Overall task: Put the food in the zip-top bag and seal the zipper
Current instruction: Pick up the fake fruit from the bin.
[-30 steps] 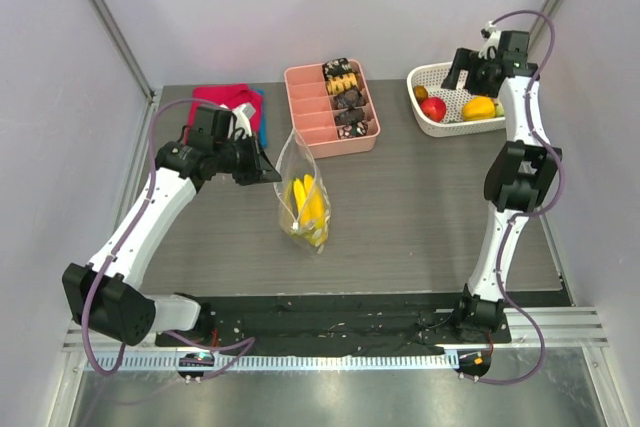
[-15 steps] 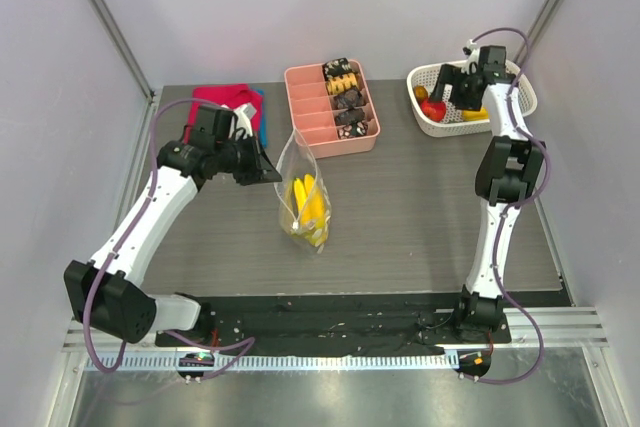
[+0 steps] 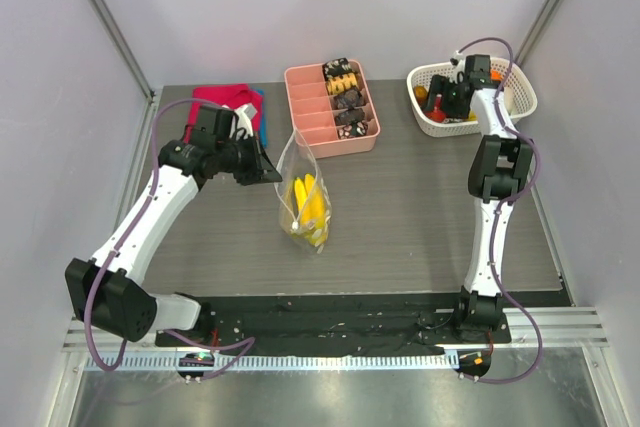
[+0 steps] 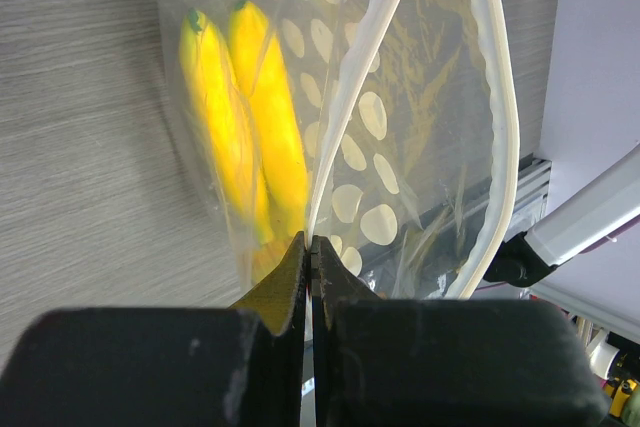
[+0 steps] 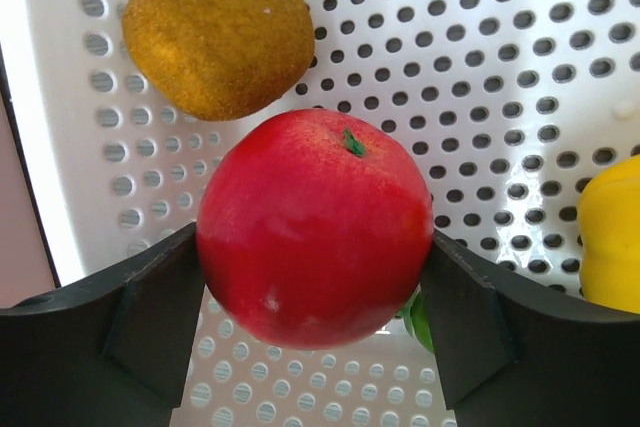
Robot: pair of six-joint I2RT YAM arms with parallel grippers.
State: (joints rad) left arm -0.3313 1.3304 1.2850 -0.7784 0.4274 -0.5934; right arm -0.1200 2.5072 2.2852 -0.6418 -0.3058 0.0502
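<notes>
The clear dotted zip-top bag (image 3: 299, 179) stands open at the table's middle with yellow bananas (image 3: 306, 209) inside. In the left wrist view the bananas (image 4: 250, 127) show through the bag (image 4: 400, 157). My left gripper (image 3: 272, 175) is shut on the pale zipper strip (image 4: 360, 77) at the bag's mouth, with the jaws (image 4: 310, 247) pinched together. My right gripper (image 3: 443, 107) is down in the white mesh basket (image 3: 428, 125). Its fingers press both sides of the red apple (image 5: 315, 227). A brown-orange fruit (image 5: 220, 27), a yellow pepper (image 5: 615, 237) and a green piece (image 5: 418, 319) lie near it.
A pink divided tray (image 3: 308, 119) with dark snacks stands behind the bag. A red cloth (image 3: 222, 97) lies at the back left. The basket's perforated floor (image 5: 520, 67) fills the right wrist view.
My right gripper has moved left and down into the basket and now brackets the red apple. The left arm and the bag have not moved.
</notes>
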